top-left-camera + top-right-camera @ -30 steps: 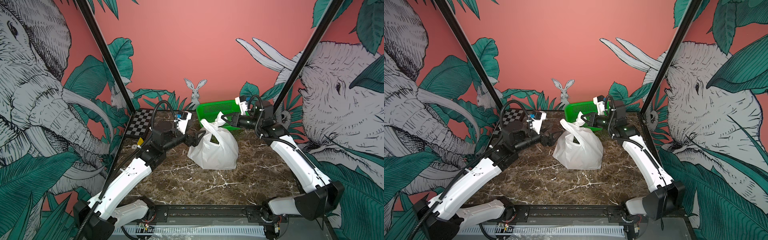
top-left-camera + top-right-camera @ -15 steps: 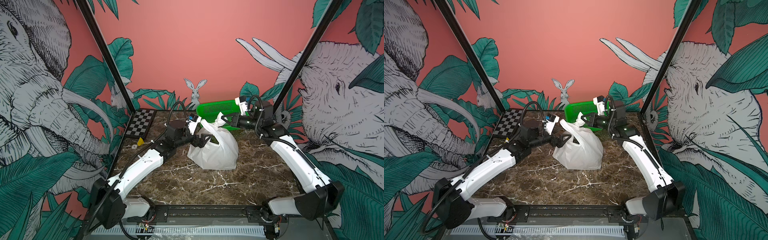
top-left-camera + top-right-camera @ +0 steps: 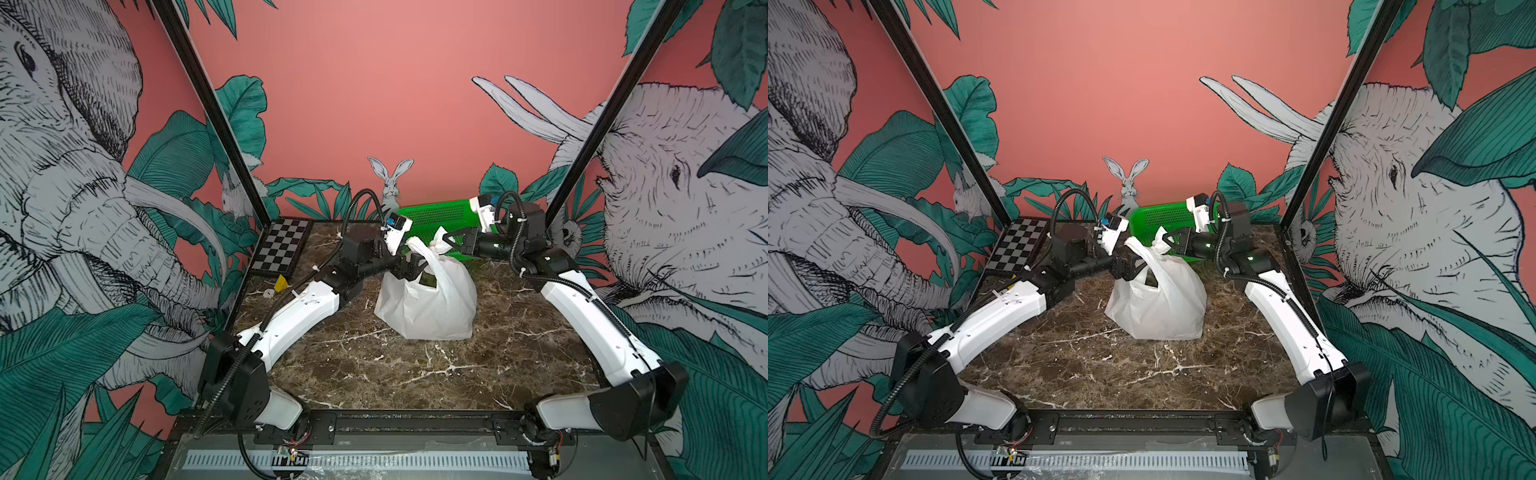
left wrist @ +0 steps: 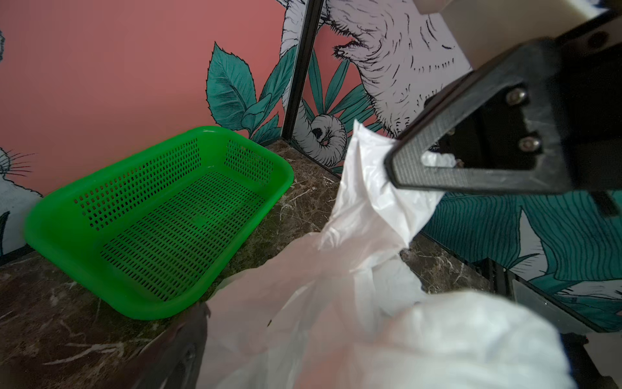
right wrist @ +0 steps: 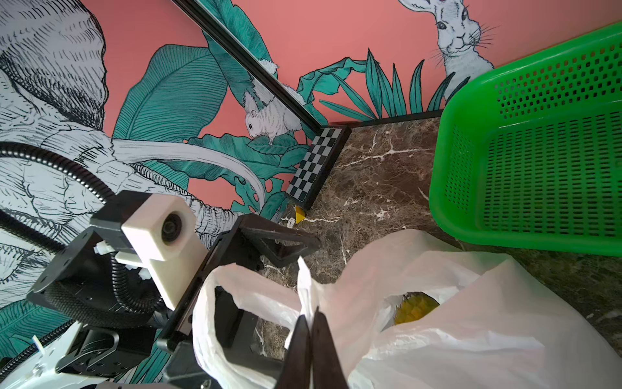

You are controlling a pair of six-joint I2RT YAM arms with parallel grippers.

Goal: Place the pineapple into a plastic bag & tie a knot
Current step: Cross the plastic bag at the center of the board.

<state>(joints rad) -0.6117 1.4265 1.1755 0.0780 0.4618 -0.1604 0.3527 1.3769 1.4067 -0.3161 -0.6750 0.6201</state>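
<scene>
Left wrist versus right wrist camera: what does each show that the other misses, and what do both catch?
Only the left wrist view shows the right gripper from outside, shut on the plastic bag at its bunched top. Only the right wrist view shows the open left gripper beside a handle loop, the yellow pineapple inside the bag, and the checkerboard. Both show the white bag, the green basket and the marble table.

Green perforated basket [image 3: 436, 214] on marble table [image 3: 374, 365], checkerboard [image 3: 283, 248] in the back corner, perhaps a yellow wedge [image 3: 281, 284] beside it.
</scene>
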